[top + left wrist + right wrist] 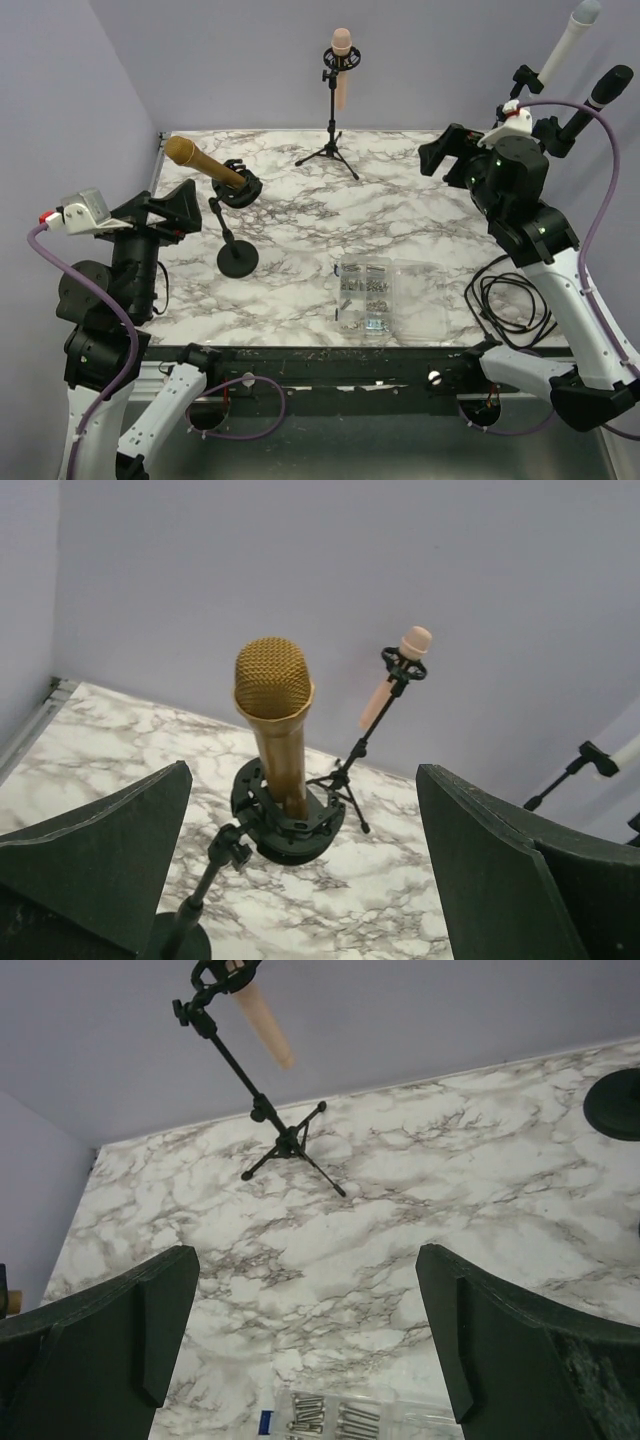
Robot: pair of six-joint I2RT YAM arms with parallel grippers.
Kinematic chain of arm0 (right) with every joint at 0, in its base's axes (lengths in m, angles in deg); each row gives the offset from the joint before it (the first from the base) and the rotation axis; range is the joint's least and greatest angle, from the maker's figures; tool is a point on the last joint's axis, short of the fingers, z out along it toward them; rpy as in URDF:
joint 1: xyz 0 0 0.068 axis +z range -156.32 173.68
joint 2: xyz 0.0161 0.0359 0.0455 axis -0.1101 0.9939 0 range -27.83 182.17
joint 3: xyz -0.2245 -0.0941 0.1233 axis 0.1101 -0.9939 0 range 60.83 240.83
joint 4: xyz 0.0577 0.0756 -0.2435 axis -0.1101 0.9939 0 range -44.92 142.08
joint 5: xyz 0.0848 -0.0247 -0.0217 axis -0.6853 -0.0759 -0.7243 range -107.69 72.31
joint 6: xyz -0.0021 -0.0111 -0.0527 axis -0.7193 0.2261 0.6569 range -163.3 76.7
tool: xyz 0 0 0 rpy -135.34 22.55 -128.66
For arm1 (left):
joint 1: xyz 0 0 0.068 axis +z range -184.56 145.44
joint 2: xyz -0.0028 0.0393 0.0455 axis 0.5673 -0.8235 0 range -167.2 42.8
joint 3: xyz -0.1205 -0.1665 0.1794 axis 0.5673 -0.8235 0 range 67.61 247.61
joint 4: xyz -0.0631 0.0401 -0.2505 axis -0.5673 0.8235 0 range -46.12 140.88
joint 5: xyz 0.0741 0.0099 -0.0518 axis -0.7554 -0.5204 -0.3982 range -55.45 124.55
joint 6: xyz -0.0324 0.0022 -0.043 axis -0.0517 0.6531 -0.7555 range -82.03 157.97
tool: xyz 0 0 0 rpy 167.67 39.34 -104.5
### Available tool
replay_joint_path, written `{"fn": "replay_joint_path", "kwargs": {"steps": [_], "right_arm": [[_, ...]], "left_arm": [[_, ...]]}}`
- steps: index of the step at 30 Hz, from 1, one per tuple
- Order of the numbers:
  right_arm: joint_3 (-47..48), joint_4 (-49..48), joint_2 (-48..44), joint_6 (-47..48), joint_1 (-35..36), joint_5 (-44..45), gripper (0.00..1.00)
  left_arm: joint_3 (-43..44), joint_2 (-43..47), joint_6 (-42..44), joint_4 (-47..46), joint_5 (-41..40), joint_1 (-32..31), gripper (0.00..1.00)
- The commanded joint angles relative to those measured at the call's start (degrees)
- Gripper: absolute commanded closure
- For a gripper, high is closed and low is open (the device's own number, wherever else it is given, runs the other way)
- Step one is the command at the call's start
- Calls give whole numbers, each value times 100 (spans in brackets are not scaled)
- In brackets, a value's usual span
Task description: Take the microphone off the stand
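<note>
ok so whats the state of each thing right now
gold microphone: seated in its mount, tilted
pink microphone: clipped in the tripod stand
left gripper: open, empty
right gripper: open, empty
screw box: flat on the table, lid unclear

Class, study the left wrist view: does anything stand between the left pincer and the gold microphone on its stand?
Nothing visible does. The open left pincer faces the gold microphone directly, with only air between. The stand's clip rings its lower body. The pink microphone stands farther back, off to the side of that line.
</note>
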Motion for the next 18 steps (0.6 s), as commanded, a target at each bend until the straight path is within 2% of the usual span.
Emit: {"fn": "replay_joint_path", "kwargs": {"steps": [1, 7, 12, 18], "right_arm": [[72, -102, 292, -175, -20, -691, 0], [131, -134, 727, -488, -19, -1709, 0], [-230, -879, 945, -1005, 13, -3053, 0], [-329, -1226, 1354, -1252, 404, -3354, 0]], "left_arm": [[346, -309, -71, 677, -793, 22, 1], [635, -697, -279, 978, -789, 22, 1], [807, -1018, -435, 938, -452, 22, 1], [905, -1517, -1062, 969, -873, 22, 1]]}}
